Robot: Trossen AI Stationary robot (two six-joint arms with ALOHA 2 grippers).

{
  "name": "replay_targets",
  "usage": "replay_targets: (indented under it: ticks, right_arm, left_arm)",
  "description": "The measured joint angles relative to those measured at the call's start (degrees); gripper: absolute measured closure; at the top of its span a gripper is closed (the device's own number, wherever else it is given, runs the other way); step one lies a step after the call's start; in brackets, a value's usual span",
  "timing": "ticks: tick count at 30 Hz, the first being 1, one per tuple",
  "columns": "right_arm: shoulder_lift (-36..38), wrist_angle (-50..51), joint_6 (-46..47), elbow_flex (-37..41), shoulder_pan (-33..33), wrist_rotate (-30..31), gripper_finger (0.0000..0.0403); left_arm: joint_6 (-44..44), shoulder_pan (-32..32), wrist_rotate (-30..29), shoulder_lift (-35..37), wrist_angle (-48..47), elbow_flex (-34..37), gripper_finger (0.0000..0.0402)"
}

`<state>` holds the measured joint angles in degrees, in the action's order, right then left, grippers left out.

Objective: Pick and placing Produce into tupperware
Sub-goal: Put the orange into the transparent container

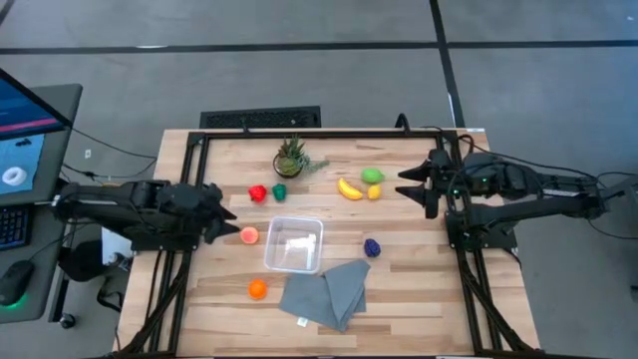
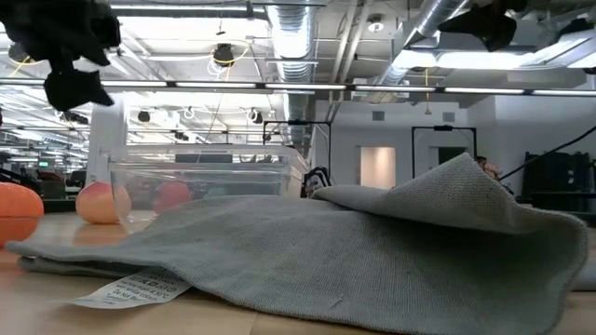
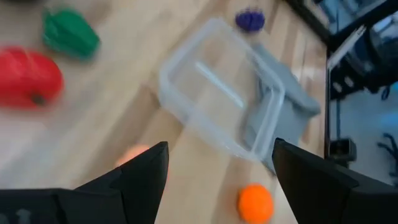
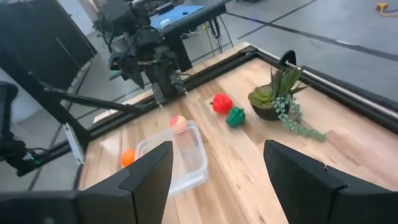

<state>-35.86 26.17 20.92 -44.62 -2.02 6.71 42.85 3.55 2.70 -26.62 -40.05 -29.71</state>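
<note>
The left claw [image 1: 231, 225] hangs above the counter [image 1: 409, 279] with its fingers [image 3: 146, 180] spread apart and nothing between them. Just under its tips lies the peach-pink fruit [image 1: 248, 235], which rests a small gap away from the wall of the tupperware [image 1: 294, 244], outside it. The clear container sits directly ahead of that claw and holds no produce. Off to one side of the claw, a little farther, are the red piece [image 1: 257, 193] and the dark green piece [image 1: 280, 191], close together; to the other side lies the orange fruit [image 1: 257, 289], near the folded grey cloth [image 1: 327, 292] that butts against the tupperware. Past the container sits the purple piece [image 1: 372, 247]. Farther still are the banana [image 1: 349, 189], a small yellow piece [image 1: 375, 192] and the lime green fruit [image 1: 372, 176], grouped near the right claw [image 1: 411, 185], which hovers with fingers parted and empty. A potted plant [image 1: 290, 158] stands near the counter's back edge.
</note>
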Motion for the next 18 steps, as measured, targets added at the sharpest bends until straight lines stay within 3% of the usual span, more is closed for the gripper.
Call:
replay_targets:
  ticks: [6,10,14,18]
  right_arm:
    - [0.0,2.2,-2.0,0.0,0.0,-0.2,0.0127]
    - [0.0,4.5,-2.0,0.0,0.0,-0.2,0.0127]
    - [0.4,5.0,-2.0,0.0,0.1,-0.4,0.0127]
    - [1.0,5.3,-2.1,0.0,0.2,-0.6,0.0127]
  left_arm:
    - [-1.0,0.3,9.4,-8.7,1.2,0.0,0.0127]
    - [3.4,2.9,15.3,-12.7,3.5,0.0,0.0127]
    - [9.6,8.9,15.3,-14.9,11.0,0.0,0.0127]
    - [15.0,15.5,9.4,-16.3,15.2,0.0,0.0127]
